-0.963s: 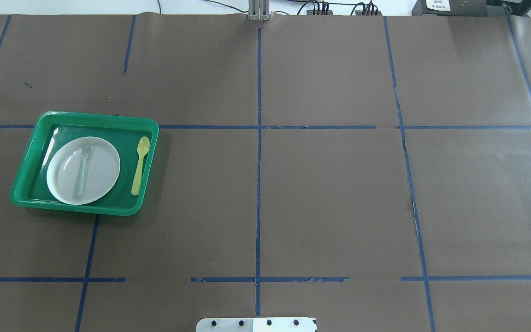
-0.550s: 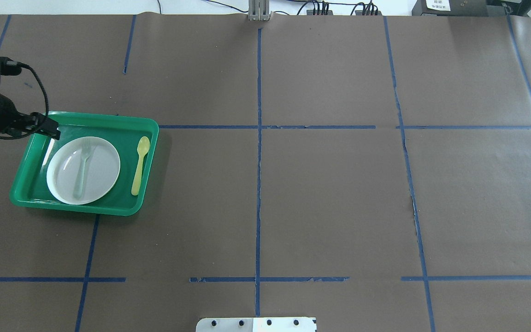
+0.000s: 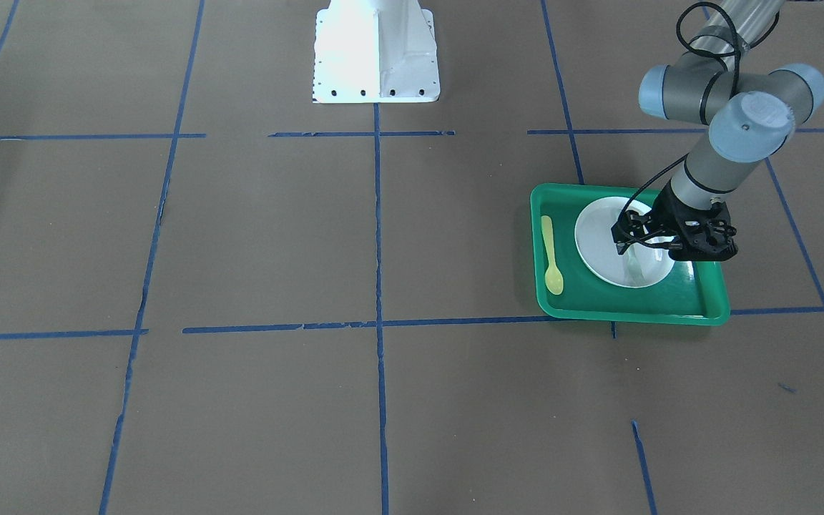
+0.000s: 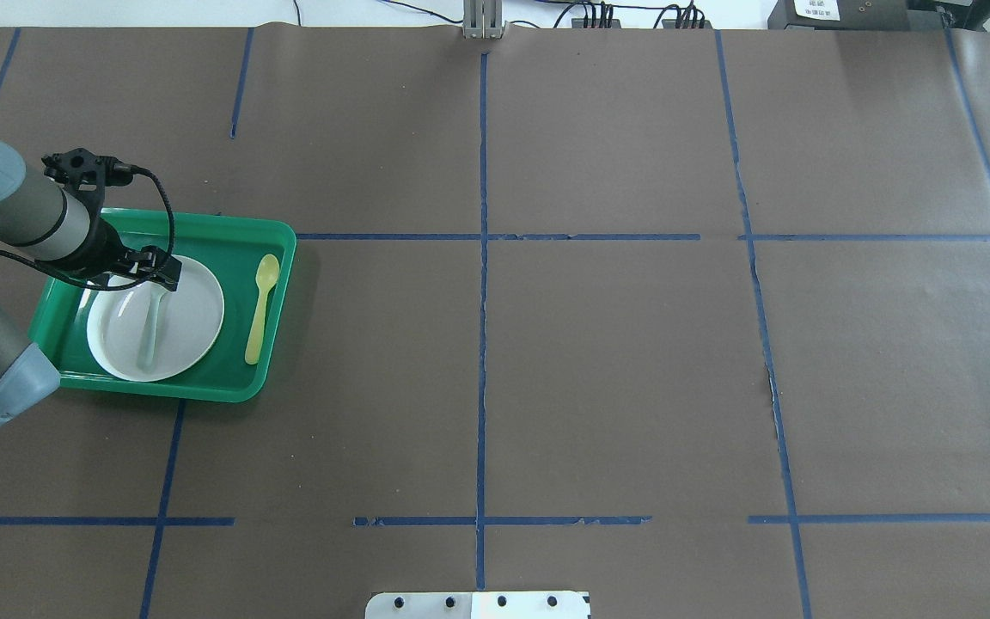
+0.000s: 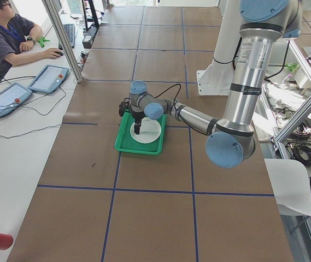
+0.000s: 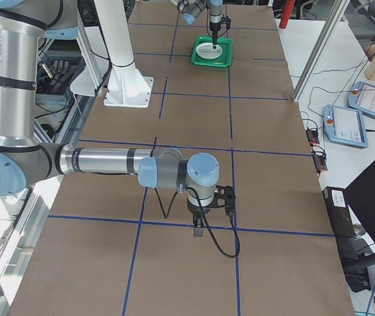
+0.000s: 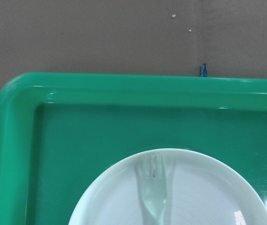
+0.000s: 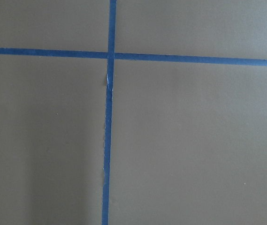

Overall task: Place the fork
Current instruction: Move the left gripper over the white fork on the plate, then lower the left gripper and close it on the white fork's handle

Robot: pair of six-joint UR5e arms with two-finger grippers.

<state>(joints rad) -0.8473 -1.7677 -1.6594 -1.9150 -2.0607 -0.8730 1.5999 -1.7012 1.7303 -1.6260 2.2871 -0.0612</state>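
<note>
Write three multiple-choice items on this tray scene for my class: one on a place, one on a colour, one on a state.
1. The spoon lies: A in the tray beside the plate; B on the bare table; C in a cup.
2. The tray is: A red; B green; C white.
3. The fork is: A gripped and lifted; B standing upright; C lying flat on the plate.
Answers: A, the overhead view shows it on the tray floor; B, its rim shows green; C, the left wrist view shows it flat, ungripped.
</note>
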